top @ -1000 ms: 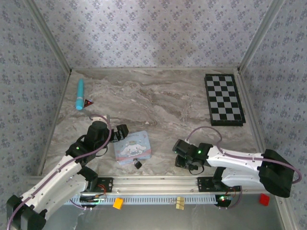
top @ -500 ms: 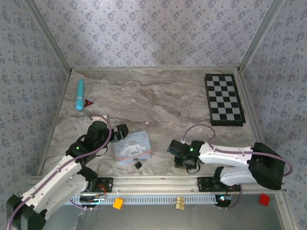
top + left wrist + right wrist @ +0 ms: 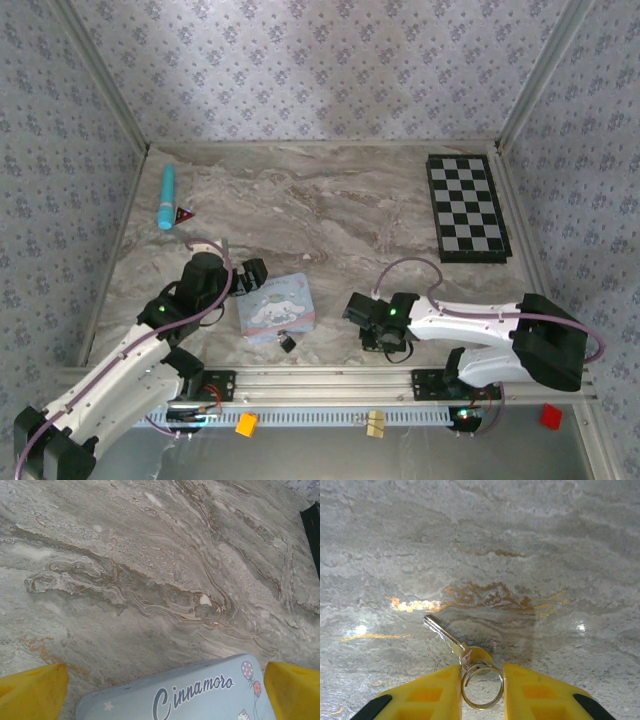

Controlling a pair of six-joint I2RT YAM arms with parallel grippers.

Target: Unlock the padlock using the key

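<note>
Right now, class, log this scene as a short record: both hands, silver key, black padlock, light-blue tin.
Left hand: open, at the end of the light-blue cartoon tin
Right hand: fingers flank the ring of the small silver key; grip unclear
Key: flat on the marble table
Tiny black padlock: beside the tin's near edge, untouched

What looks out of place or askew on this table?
Nothing is spilled or damaged. Only the light-blue rectangular tin lies askew on the grey marbled table, the tiny black padlock close by its near side.
</note>
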